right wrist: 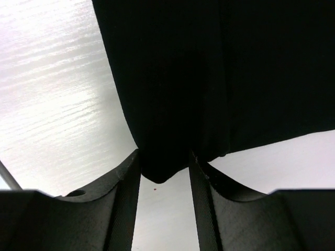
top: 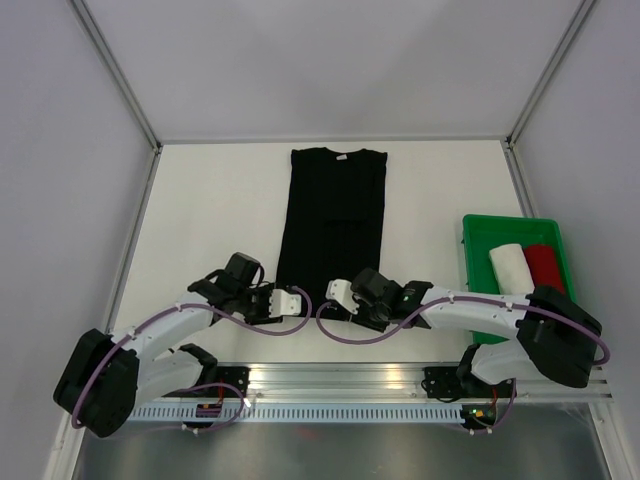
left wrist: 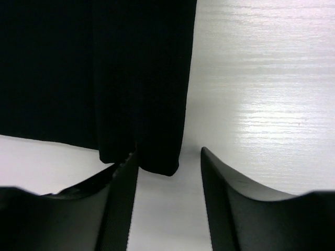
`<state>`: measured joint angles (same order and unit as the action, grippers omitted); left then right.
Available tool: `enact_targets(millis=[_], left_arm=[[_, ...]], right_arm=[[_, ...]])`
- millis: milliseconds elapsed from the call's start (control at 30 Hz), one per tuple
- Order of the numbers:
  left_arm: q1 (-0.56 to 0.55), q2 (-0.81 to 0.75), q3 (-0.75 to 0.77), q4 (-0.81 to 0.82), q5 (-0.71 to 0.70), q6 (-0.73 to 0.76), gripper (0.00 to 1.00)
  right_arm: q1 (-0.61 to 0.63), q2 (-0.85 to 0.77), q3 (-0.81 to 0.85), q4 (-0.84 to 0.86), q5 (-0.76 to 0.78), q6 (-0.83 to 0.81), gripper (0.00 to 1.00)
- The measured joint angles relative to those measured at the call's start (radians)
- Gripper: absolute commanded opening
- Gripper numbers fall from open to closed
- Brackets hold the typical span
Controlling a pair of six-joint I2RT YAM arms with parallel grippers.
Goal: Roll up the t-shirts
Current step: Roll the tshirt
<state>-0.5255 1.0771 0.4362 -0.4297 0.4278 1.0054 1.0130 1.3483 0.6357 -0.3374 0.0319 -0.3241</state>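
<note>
A black t-shirt (top: 333, 215), folded into a long narrow strip, lies flat on the white table, collar at the far end with a small white label. Both grippers are at its near hem. My left gripper (top: 298, 301) stands open; in the left wrist view the hem's corner (left wrist: 157, 159) sits just inside the left fingertip, with bare table up to the right finger (left wrist: 222, 198). My right gripper (top: 336, 294) is open too, and the other hem corner (right wrist: 165, 167) fills the gap between its fingertips. A white roll (top: 510, 266) and a red roll (top: 545, 265) lie in a green bin.
The green bin (top: 470, 228) stands at the right of the table, beside the right arm. Grey walls and metal frame posts close in the table at the back and both sides. A metal rail runs along the near edge at the arm bases.
</note>
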Motion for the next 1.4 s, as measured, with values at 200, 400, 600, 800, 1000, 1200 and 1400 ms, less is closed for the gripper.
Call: enact_targets(millis=[200, 400, 600, 800, 1000, 1200, 1400], left_arm=[[0.0, 0.043, 0.002, 0.045, -0.012, 0.005, 0.16], [0.0, 0.053, 0.022, 0.023, -0.006, 0.008, 0.02], [0.003, 0.076, 0.152, -0.274, 0.121, 0.085, 0.02], [0.055, 0.134, 0.249, -0.517, 0.264, 0.156, 0.02], [0.126, 0.222, 0.283, -0.554, 0.315, 0.171, 0.02], [0.189, 0.299, 0.328, -0.499, 0.318, 0.168, 0.02], [0.191, 0.348, 0.343, -0.414, 0.303, 0.139, 0.02]], right_arm=[[0.001, 0.035, 0.004, 0.005, 0.026, -0.023, 0.17], [0.001, 0.035, 0.014, -0.006, 0.026, -0.039, 0.0], [0.001, -0.055, 0.038, -0.156, -0.139, -0.135, 0.0], [-0.026, -0.083, 0.069, -0.269, -0.319, -0.23, 0.0], [-0.143, -0.032, 0.087, -0.264, -0.425, -0.241, 0.02], [-0.244, 0.043, 0.113, -0.234, -0.482, -0.217, 0.06], [-0.29, 0.108, 0.138, -0.227, -0.493, -0.186, 0.27]])
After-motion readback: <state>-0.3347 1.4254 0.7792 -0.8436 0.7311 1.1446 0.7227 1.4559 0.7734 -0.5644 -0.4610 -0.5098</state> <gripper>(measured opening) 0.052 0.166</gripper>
